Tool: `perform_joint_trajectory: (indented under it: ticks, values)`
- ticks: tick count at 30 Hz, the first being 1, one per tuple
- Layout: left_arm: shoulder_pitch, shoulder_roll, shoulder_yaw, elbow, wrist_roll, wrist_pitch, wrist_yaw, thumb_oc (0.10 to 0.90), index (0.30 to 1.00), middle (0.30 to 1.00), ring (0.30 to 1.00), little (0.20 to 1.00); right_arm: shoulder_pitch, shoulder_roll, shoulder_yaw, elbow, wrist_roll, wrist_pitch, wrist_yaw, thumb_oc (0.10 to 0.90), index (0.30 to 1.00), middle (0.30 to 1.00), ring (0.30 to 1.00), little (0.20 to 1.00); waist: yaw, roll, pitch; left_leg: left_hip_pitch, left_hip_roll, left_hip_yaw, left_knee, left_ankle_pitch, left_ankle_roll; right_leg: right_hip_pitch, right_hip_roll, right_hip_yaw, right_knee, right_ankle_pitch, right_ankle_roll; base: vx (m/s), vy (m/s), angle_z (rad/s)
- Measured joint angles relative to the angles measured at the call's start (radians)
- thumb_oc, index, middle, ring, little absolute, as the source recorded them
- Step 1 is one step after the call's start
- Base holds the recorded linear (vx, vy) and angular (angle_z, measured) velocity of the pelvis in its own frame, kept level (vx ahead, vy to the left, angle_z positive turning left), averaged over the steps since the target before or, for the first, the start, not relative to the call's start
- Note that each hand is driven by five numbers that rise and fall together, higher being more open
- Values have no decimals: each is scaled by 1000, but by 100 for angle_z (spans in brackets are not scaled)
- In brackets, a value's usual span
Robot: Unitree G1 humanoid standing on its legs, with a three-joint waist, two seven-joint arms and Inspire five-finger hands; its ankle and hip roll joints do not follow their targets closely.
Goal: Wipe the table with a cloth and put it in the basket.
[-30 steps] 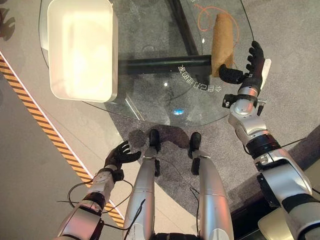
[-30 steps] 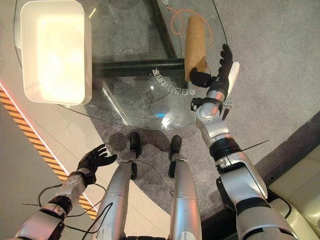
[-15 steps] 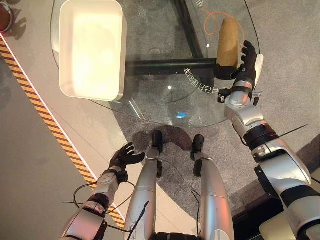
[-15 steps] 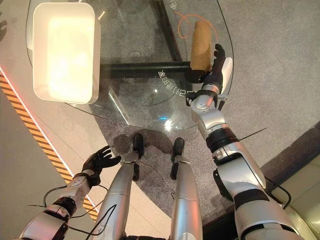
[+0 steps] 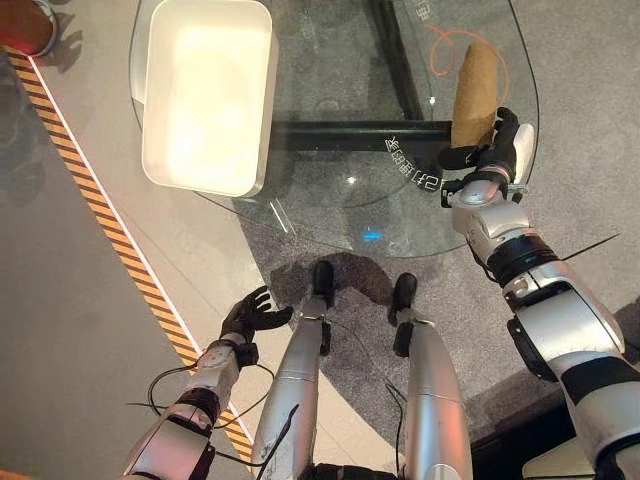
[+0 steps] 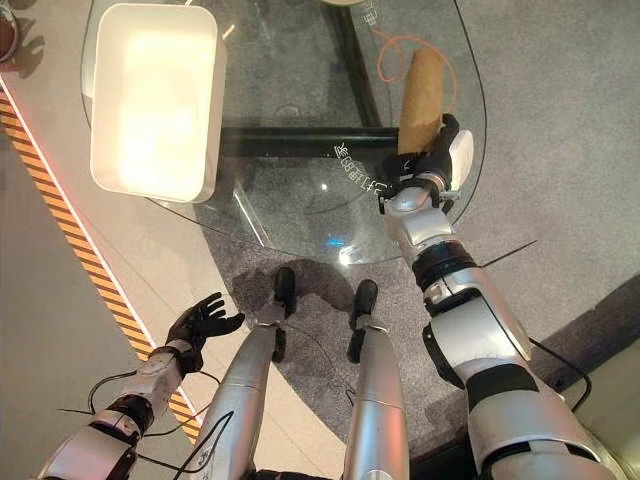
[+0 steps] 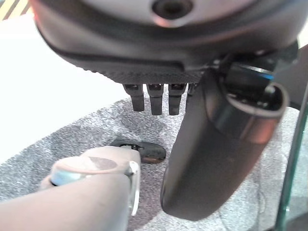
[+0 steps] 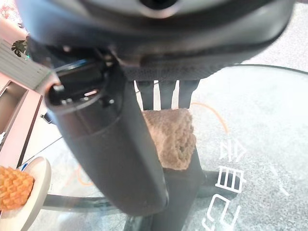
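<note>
Right hand over the rolled cloth on the glass tabletop

The right hand (image 8: 144,43) reaches out with its fingers (image 8: 166,94) straight; the brown cloth (image 8: 169,137) lies rolled with its near end between them and the thumb, seemingly touching them, on the glass tabletop (image 8: 260,115). Beyond the thumb sits a plate (image 8: 33,204) with an orange, textured thing (image 8: 14,186).

Two head-mounted eyes look steeply down from above, side by side, sharing the round glass table (image 5: 400,200), the white basket (image 5: 205,95) on its far left part and the rolled brown cloth (image 5: 476,92) at its right edge. The left wrist camera sits very close behind the left hand (image 7: 211,159), facing grey carpet (image 7: 96,125). The right wrist camera looks along the right hand (image 8: 115,154) at the cloth, seen from close.
</note>
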Motion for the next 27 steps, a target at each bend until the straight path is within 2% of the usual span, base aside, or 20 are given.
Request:
perform_joint_trajectory:
  ticks: [8,18,19,20,27]
  values:
    - [25,-1,-1,-11,0,2,1,800,900,900,900,900,-33,-2,3,67,-1,23,0,800,900,900,900,900,3,17,1,-1,-4,-5,-3,3,0,0,-3,-3,0,0,0,8,6,1]
    - [25,-1,-1,-13,-2,1,0,800,900,900,900,900,-33,-1,5,78,-2,39,0,800,900,900,900,900,4,18,1,-3,-4,-7,-8,5,-2,-5,-3,-4,0,-1,0,0,0,0]
    - [25,-1,-2,-13,-2,1,0,800,900,900,900,900,-33,-1,6,80,-3,39,0,676,794,794,794,776,4,18,1,-3,-4,-7,-10,5,-2,-5,-3,-4,0,-1,0,0,0,0]
    - [25,-1,-2,-13,-2,1,0,800,900,900,900,900,-33,-1,6,80,-9,38,0,100,300,300,300,200,4,19,1,-3,-4,-7,-13,7,-3,-6,-3,-5,0,-1,0,0,0,0]
    - [25,-2,-6,-17,-18,1,-1,800,900,900,900,900,-46,-11,23,82,-41,38,3,100,300,300,300,200,4,24,1,-5,-4,-8,-18,9,-4,-11,-3,-5,1,-2,-1,0,0,0]
